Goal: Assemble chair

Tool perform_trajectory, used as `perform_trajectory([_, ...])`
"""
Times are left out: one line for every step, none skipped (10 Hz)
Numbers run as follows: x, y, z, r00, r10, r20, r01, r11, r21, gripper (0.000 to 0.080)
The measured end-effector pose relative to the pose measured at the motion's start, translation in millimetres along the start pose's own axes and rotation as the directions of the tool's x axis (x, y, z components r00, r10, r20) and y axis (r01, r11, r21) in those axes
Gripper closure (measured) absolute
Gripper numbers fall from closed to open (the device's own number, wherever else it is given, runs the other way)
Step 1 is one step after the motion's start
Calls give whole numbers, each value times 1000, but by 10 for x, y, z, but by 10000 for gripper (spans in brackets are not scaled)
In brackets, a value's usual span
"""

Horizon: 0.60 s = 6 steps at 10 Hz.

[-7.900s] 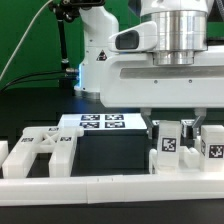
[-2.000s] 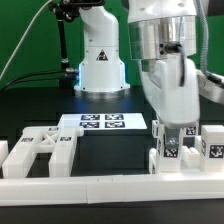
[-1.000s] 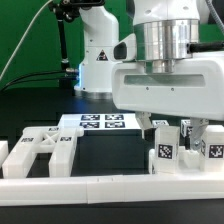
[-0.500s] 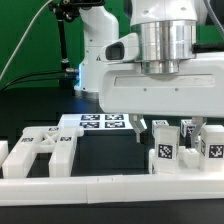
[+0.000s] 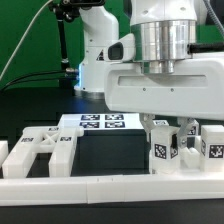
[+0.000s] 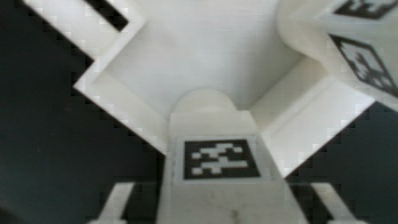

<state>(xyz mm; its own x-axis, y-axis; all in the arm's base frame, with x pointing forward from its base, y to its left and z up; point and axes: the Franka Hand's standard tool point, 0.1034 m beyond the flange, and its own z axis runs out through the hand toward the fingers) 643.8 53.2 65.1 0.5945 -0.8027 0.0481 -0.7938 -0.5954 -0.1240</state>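
A white chair leg with a black-and-white tag stands upright at the exterior view's right, just behind the low rim wall. My gripper hangs straight over it, gripping it, with a finger on each side of its top. In the wrist view the leg sits between my fingers. A second tagged leg stands to its right and also shows in the wrist view. A cross-braced chair part lies at the left.
The marker board lies flat behind the parts on the black table. The low white rim wall runs along the front. The robot base stands at the back. A broad white chair part lies under the leg in the wrist view.
The gripper turned back square to the camera, shifted slightly to the exterior view's left, then came down so its fingers now grip the tagged leg.
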Motion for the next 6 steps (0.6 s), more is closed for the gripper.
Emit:
perform_trajectory([13,-14,5,991,132,13,-132,991,-23,515])
perform_trajectory([32,-18,1,968,250,26,-249,968,-34,515])
perform_trajectory([47,-10,-4,926,375,43,-374,927,-40,515])
perform_trajectory([49,-13,-9,863,502,52,-500,864,-51,515])
perform_trajectory([49,-17,-11,770,636,51,-633,772,-62,515])
perform_trajectory([28,-37,-5,640,767,38,-764,641,-70,515])
